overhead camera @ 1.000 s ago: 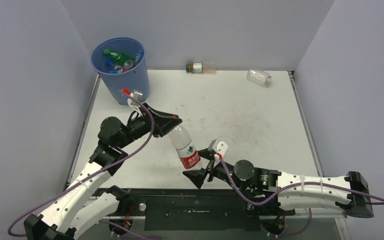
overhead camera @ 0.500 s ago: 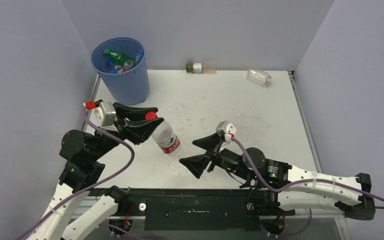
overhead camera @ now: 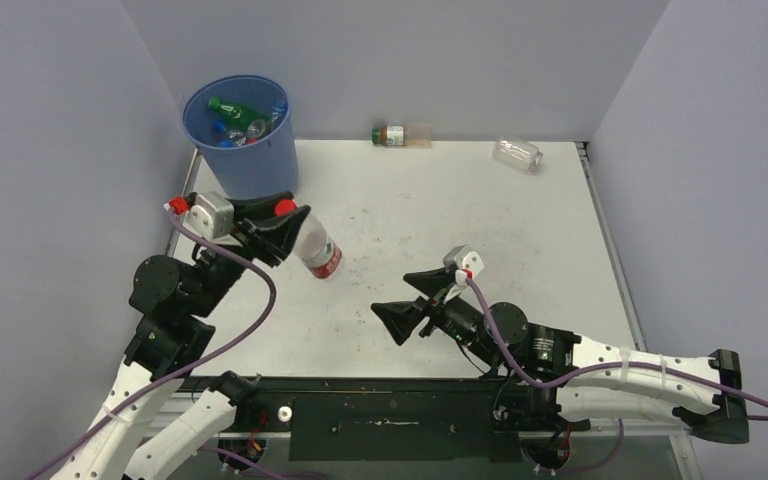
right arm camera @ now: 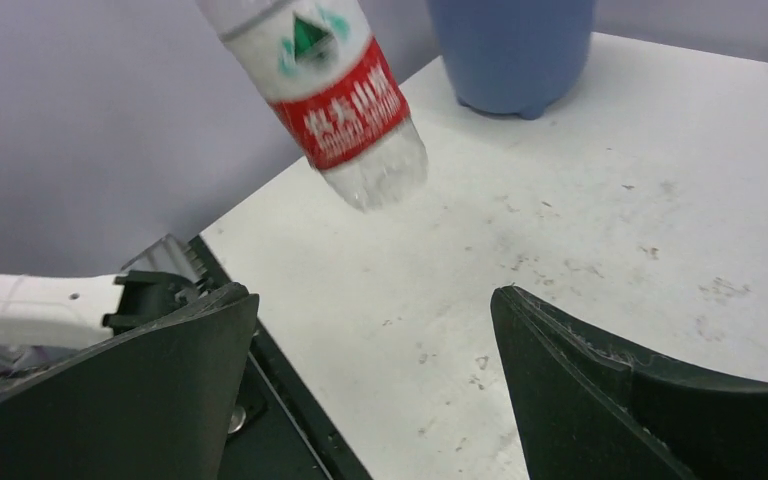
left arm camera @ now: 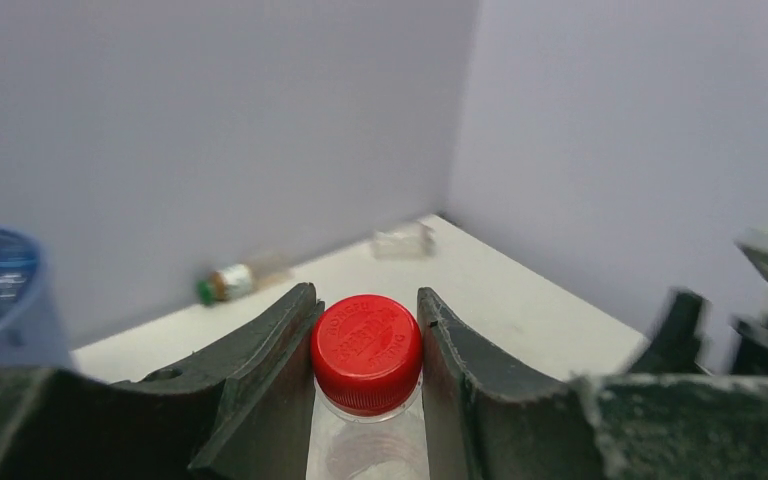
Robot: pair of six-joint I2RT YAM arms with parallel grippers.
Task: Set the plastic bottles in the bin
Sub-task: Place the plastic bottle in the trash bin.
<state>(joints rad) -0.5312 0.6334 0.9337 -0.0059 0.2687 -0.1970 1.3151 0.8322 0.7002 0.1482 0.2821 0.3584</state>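
At far left we find the blue bin (overhead camera: 260, 170) at the back left corner of the worktop (overhead camera: 520, 240), with a green bottle (overhead camera: 235, 108) and several others lying inside it. Just in front of the bin, the left gripper (overhead camera: 295, 212) is closed narrowly on the top of the held bottle (overhead camera: 318, 252), a clear one with a red label. In the left wrist view we see its fingers (left arm camera: 260, 380) pressed against either side of the red cap (left arm camera: 366, 352). This bottle hangs tilted in the air, cap end toward the bin and base slanting down toward the worktop, beside the bin rather than over its mouth. Further right, the right gripper (overhead camera: 392, 293) hovers high over the near middle of the worktop, jaws spread wide and holding nothing; its own view shows the red-labelled base apart from it. Along the far edge we see an orange bottle (overhead camera: 397, 135) lying on its side and, well to its right, a crumpled clear bottle (overhead camera: 517, 153) near the back right corner
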